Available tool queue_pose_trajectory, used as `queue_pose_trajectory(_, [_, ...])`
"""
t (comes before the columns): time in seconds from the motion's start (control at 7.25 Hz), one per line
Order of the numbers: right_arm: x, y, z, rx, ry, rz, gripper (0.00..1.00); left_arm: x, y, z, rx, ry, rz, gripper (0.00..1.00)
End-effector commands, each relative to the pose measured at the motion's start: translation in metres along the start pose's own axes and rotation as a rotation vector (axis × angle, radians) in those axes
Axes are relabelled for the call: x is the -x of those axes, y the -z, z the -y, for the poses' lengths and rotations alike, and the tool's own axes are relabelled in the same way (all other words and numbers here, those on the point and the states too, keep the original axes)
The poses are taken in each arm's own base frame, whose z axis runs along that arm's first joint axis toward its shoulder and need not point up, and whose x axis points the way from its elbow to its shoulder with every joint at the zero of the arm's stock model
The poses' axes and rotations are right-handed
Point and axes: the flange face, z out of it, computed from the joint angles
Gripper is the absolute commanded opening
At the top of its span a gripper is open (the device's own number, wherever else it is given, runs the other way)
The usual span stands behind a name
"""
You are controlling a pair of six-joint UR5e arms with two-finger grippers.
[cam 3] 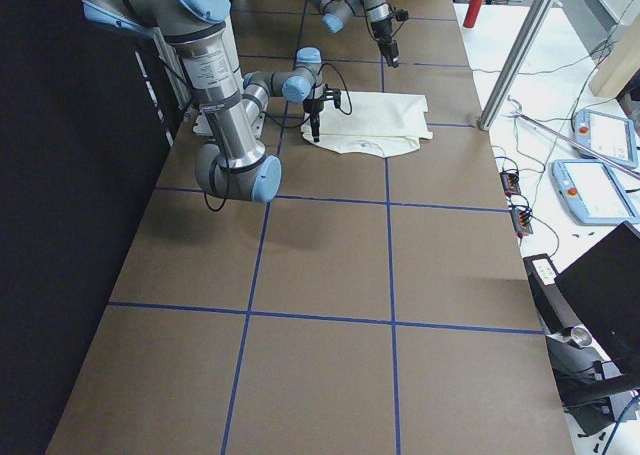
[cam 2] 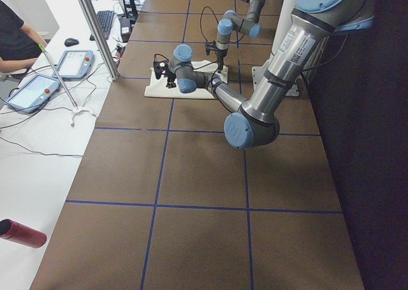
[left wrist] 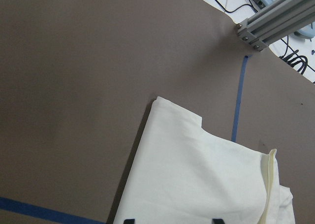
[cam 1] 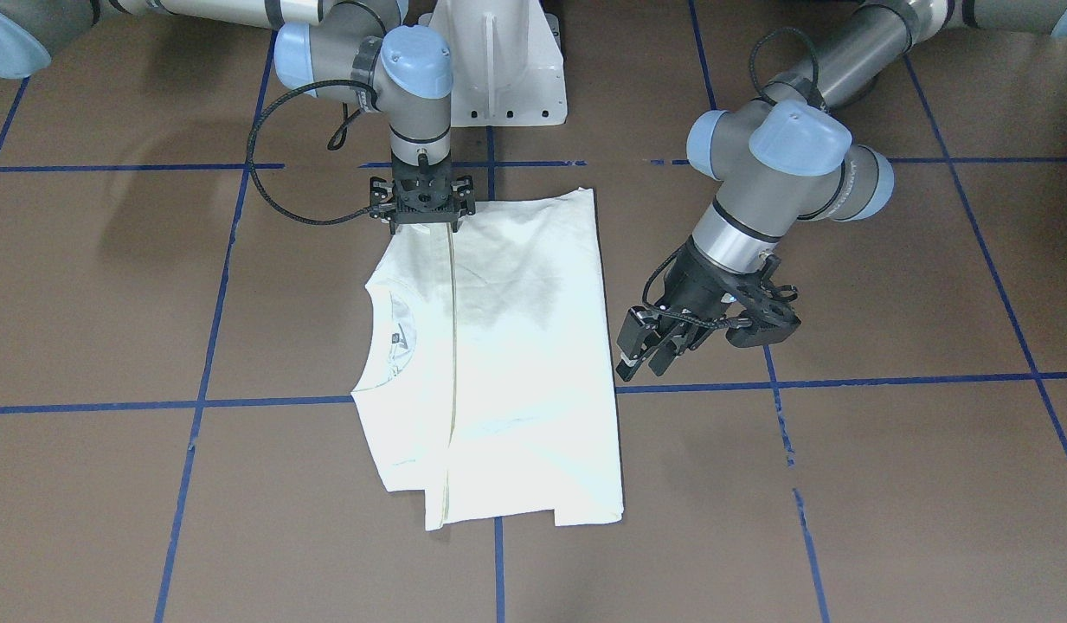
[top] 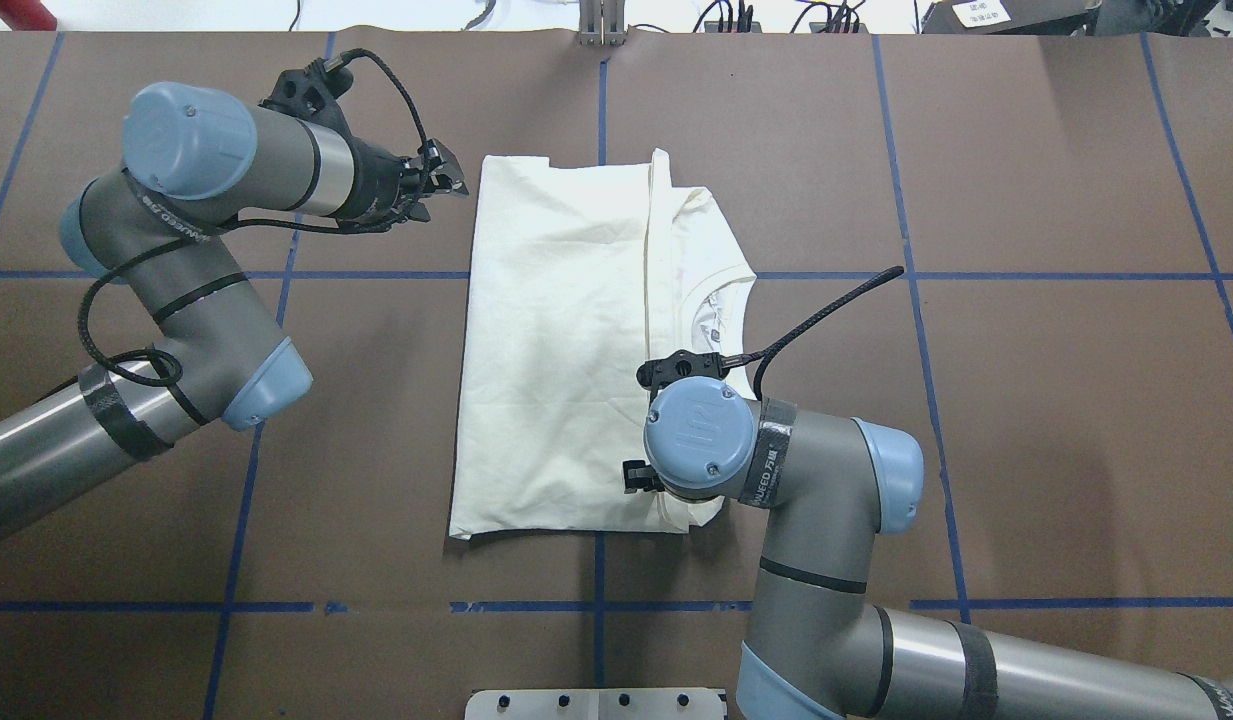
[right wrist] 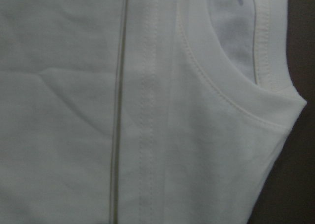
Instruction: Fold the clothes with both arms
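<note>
The cream-white T-shirt (cam 1: pixel 516 346) (top: pixel 556 350) lies folded into a tall rectangle on the brown table, a small grey print showing by the collar. Its ribbed collar (cam 1: pixel 382 337) (top: pixel 721 300) (right wrist: pixel 231 101) shows on the side near my right arm. My right gripper (cam 1: pixel 423 229) points straight down onto the shirt's robot-side edge next to the fold line. Its fingers are open. My left gripper (cam 1: pixel 644 368) (top: pixel 451 180) hovers open and empty just off the shirt's opposite long edge, near its far corner (left wrist: pixel 162 103).
The white pedestal (cam 1: pixel 498 61) stands at the robot-side table edge. Blue tape lines (cam 1: pixel 490 164) cross the table. An aluminium post (left wrist: pixel 275 17) rises past the far edge. There is a side desk with tablets (cam 2: pixel 35 89).
</note>
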Motion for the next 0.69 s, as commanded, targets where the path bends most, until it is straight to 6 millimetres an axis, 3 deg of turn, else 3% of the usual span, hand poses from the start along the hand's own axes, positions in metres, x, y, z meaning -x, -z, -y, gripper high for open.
queue_pose_trajectory(0.0, [-0.003,-0.001,-0.002,0.009,0.005,-0.006,1.00,0.001,-0.002,-0.001,0.002,0.000,0.003,0.61])
queue_pose_trajectory(0.14, [-0.009,-0.007,-0.003,0.016,0.004,-0.019,1.00,0.001,-0.001,0.000,0.001,0.001,0.003,0.61])
queue_pose_trajectory(0.28, [-0.032,-0.004,0.001,0.028,0.003,-0.025,1.00,0.001,-0.001,0.000,-0.001,0.001,0.003,0.61])
queue_pose_trajectory(0.41, [-0.066,0.011,0.004,0.044,0.039,-0.035,1.00,0.001,-0.002,-0.001,0.001,-0.002,0.003,0.61])
queue_pose_trajectory(0.55, [-0.099,0.012,0.004,0.058,0.073,-0.086,1.00,0.000,-0.001,-0.001,0.001,0.000,0.001,0.61])
